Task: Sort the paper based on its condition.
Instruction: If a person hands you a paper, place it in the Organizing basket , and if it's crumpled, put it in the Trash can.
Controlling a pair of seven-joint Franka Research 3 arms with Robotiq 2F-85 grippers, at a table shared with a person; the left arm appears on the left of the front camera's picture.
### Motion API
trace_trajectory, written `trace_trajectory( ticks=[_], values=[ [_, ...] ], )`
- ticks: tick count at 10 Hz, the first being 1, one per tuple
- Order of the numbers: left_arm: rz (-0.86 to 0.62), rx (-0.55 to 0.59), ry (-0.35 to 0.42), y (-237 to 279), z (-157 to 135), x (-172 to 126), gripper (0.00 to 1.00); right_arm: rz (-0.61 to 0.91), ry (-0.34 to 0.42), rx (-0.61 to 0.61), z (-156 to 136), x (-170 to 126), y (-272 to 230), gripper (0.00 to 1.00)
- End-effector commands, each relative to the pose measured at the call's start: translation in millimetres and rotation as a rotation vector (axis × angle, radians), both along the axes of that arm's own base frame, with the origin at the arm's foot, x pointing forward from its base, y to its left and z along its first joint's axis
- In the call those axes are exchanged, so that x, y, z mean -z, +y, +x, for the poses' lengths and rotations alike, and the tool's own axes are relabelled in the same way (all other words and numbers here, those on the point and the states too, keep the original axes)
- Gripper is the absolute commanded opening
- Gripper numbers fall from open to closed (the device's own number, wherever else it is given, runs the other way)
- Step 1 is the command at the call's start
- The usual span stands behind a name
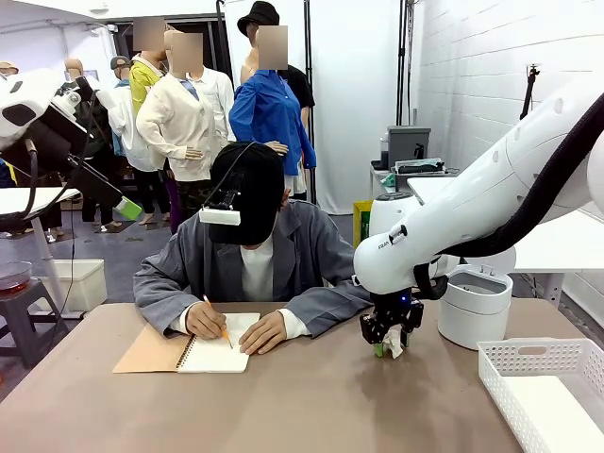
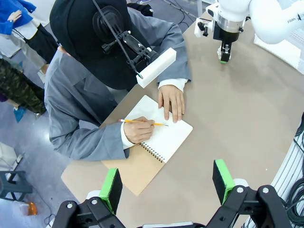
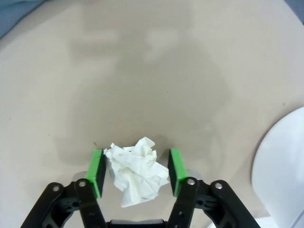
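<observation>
A crumpled ball of white paper (image 3: 135, 178) sits between the green pads of my right gripper (image 3: 136, 171), and both pads are still closing on it. In the front view that gripper (image 1: 387, 344) points straight down at the table, right of centre, with the paper wad (image 1: 393, 345) showing at its tips. From the left wrist view the right gripper (image 2: 223, 54) appears far off, near the person's elbow. My left gripper (image 2: 166, 183) hangs high above the table, open with nothing between its fingers.
A person writes with a pencil (image 2: 142, 122) in a spiral notebook (image 1: 212, 354) at the far left-centre. A round white bin (image 1: 475, 307) stands just right of my right gripper. A white perforated basket (image 1: 547, 387) sits at the near right corner.
</observation>
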State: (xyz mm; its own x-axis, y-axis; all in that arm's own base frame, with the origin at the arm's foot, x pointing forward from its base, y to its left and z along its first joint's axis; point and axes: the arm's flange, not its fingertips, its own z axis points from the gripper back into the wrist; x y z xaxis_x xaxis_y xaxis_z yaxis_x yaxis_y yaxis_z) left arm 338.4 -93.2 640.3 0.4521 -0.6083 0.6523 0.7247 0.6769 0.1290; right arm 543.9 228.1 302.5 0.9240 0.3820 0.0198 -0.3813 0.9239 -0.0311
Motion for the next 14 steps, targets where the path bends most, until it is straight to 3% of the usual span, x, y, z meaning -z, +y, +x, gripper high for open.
trace_trajectory(
  ticks=[1,6,14],
  values=[
    [-0.007,0.001,0.010,0,-1,0,1.00,0.021,0.000,0.013,2,-2,-1,0.27],
    [-0.007,0.001,0.010,0,-1,0,1.00,-0.006,0.008,0.008,-2,-15,-5,0.27],
    [-0.007,0.001,0.010,0,-1,0,1.00,0.090,-0.014,-0.178,-20,-157,-44,0.27]
  ],
)
